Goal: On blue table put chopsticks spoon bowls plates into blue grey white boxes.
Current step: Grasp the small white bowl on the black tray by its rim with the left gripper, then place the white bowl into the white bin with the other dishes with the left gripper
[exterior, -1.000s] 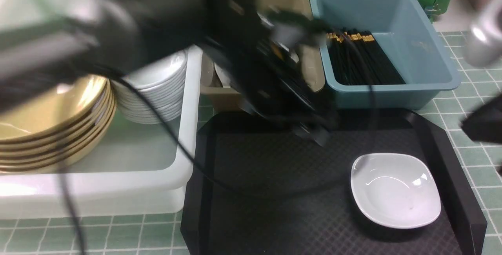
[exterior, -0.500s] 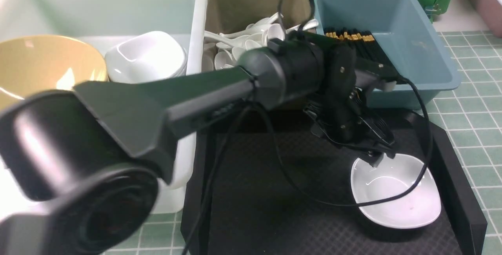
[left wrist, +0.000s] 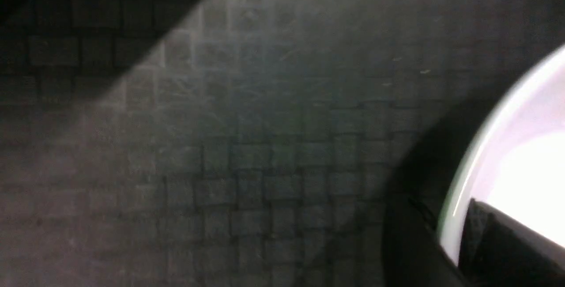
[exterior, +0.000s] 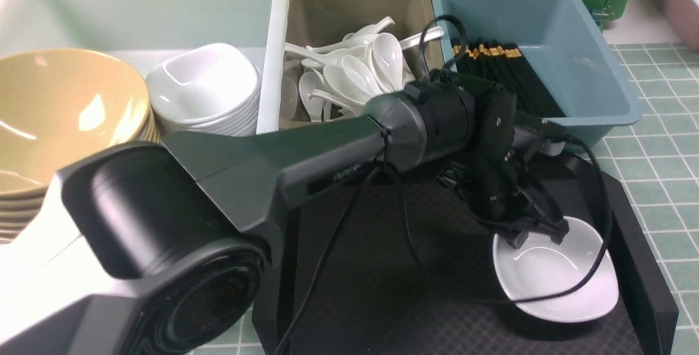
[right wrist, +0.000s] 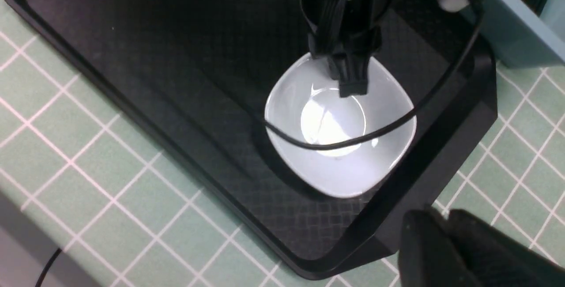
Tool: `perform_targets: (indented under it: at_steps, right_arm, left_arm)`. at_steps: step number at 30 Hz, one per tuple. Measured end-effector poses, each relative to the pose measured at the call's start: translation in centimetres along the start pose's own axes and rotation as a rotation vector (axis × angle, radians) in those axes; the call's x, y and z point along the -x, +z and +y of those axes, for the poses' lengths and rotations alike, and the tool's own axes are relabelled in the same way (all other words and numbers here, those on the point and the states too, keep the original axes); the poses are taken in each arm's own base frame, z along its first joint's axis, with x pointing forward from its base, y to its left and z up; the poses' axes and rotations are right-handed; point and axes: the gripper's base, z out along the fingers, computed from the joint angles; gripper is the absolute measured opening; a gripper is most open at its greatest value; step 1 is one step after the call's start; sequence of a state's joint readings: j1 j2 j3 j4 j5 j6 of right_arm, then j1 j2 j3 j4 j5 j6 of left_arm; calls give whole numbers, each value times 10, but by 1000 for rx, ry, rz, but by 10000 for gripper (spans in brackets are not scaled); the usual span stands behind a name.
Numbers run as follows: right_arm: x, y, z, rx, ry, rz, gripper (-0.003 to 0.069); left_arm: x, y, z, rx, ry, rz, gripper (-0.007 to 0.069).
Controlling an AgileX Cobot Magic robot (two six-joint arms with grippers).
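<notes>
One white plate [exterior: 557, 281] lies on the black tray. My left gripper [exterior: 538, 235] reaches across from the left and is shut on the plate's far rim [left wrist: 507, 145], one finger inside the dish and one outside. From the right wrist view the left gripper [right wrist: 351, 84] stands over that plate [right wrist: 340, 163]. My right gripper [right wrist: 441, 225] is shut and empty above the blue table [right wrist: 88, 145], just off the tray's corner. Yellow bowls [exterior: 60, 109] and stacked plates [exterior: 202, 87] sit in the white box [exterior: 273, 43], spoons [exterior: 355, 71] in the grey box [exterior: 349, 11], chopsticks [exterior: 513, 76] in the blue box [exterior: 590, 71].
The black textured tray [exterior: 382, 267] has raised walls around the plate. The left arm's cable [exterior: 595, 267] loops over the dish. The grey and blue boxes stand side by side right behind the tray, the white box to its left. A green backdrop closes off the far side.
My left arm swung to the right and came down on the plate. Its jaws closed on the rim. The plate shifted slightly toward me.
</notes>
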State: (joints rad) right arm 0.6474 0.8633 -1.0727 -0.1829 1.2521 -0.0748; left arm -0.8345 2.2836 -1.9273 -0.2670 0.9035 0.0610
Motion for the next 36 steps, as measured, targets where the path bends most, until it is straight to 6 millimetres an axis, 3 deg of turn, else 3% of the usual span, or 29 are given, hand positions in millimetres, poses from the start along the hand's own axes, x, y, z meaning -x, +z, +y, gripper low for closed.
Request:
perform_targets:
  at_steps: [5, 7, 8, 9, 11, 12, 13, 14, 17, 20, 24, 25, 27, 28, 31, 36]
  right_arm:
    - [4, -1, 0, -3, 0, -39, 99]
    - [8, -1, -1, -2, 1, -60, 99]
    - [14, -3, -1, 5, -3, -80, 99]
    - [14, -3, -1, 5, -5, -83, 99]
    - [31, -4, 1, 49, -29, -131, 99]
    - [33, -4, 2, 54, -32, -134, 99]
    - [47, -3, 5, 96, -55, -158, 99]
    - [48, -1, 5, 96, -61, -155, 99]
    - [83, 7, 19, 202, -134, -201, 99]
    - [111, 18, 38, 263, -198, -217, 99]
    - [133, 28, 63, 317, -279, -220, 99]
    - [135, 28, 64, 319, -283, -222, 99]
    - [141, 33, 72, 334, -305, -218, 99]
    - [143, 36, 75, 338, -311, -210, 99]
    - [145, 41, 77, 338, -315, -203, 99]
    - [147, 43, 77, 328, -320, -208, 99]
  left_arm:
    - [10, -40, 1, 1, 44, -5, 6]
    - [15, -73, 6, 20, 65, -42, 6]
    - [17, -99, 13, 32, 55, -78, 6]
    - [18, -104, 14, 35, 56, -87, 6]
    - [18, -171, 28, 77, 44, -199, 6]
    - [18, -176, 29, 79, 43, -207, 6]
    - [11, -223, 39, 117, 31, -276, 6]
    - [10, -229, 44, 126, 22, -281, 6]
    - [-18, -303, 79, 247, -58, -346, 6]
    - [-42, -341, 111, 344, -148, -363, 6]
    - [-69, -373, 155, 445, -284, -390, 6]
    - [-70, -374, 157, 449, -291, -391, 6]
    - [-87, -380, 181, 483, -371, -377, 6]
    - [-99, -379, 198, 490, -429, -360, 6]
    - [-117, -363, 224, 462, -524, -344, 6]
    - [-132, -324, 250, 403, -596, -383, 6]
